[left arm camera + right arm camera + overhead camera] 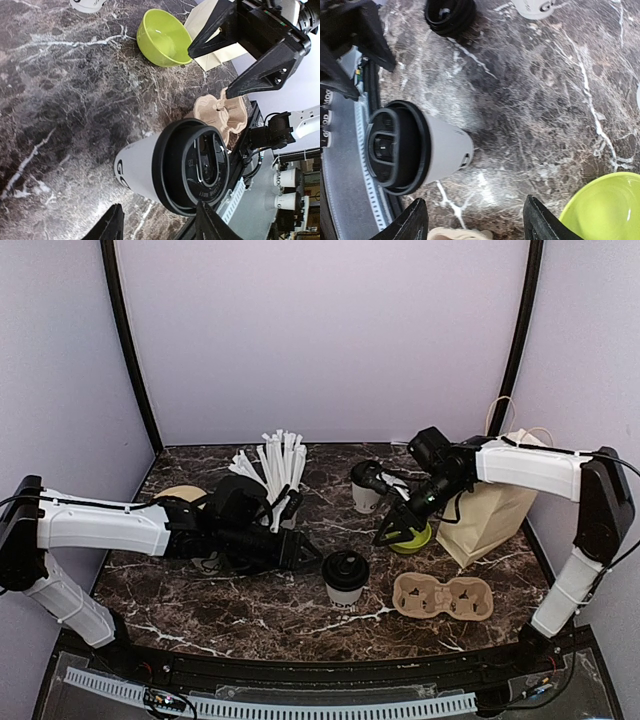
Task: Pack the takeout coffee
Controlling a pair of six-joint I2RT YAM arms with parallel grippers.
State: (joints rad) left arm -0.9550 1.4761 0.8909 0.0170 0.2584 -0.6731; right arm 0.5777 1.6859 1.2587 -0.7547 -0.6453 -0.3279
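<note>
One takeout coffee (345, 577), a white paper cup with a black lid, stands at the table's middle front. In the left wrist view this cup (172, 170) fills the space just ahead of the fingertips. My left gripper (312, 560) (160, 207) is open right beside it, touching nothing that I can see. A second lidded coffee (367, 487) stands further back. My right gripper (392, 528) (475, 200) hangs open and empty above the table by the green bowl (412, 538), and the front cup (415, 147) lies to its left. A tan cup carrier (442, 597) lies at front right.
A brown paper bag (487, 515) stands at the right, behind the carrier. At back centre is a white cup of straws (277, 465). A stack of black lids (450, 15) sits on the marble near the left arm. A tan round thing (180, 495) lies at back left.
</note>
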